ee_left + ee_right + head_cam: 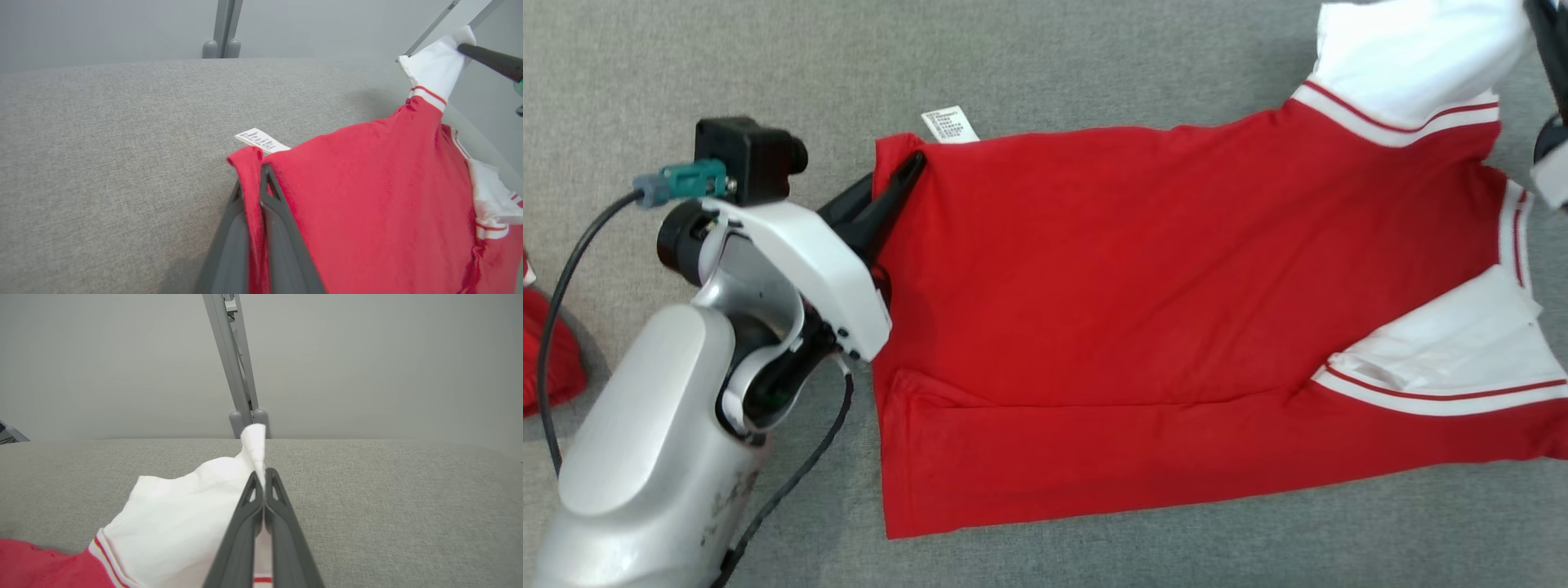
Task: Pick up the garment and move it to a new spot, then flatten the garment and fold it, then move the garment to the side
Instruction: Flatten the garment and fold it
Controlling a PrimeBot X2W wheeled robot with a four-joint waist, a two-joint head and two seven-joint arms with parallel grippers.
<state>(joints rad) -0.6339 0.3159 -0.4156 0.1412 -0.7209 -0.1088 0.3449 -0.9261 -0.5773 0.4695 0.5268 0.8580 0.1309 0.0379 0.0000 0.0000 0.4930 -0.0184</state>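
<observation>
A red shirt (1143, 302) with white, red-striped sleeves is stretched across the grey cloth surface, hem at the left, sleeves at the right. My left gripper (907, 167) is shut on the far hem corner, beside a white care label (950, 124); in the left wrist view its dark fingers (282, 220) pinch the red hem (250, 163). My right gripper (262, 475) is shut on the tip of the far white sleeve (192, 510), held above the surface; in the head view that sleeve (1413, 57) rises to the top right corner, where a dark finger (1553, 24) shows.
The grey fabric surface (1054, 65) runs all around the shirt. Another red cloth (551, 359) lies at the left edge. A grey post (237, 375) stands behind the surface's far edge. A black cable (792, 482) hangs from my left arm.
</observation>
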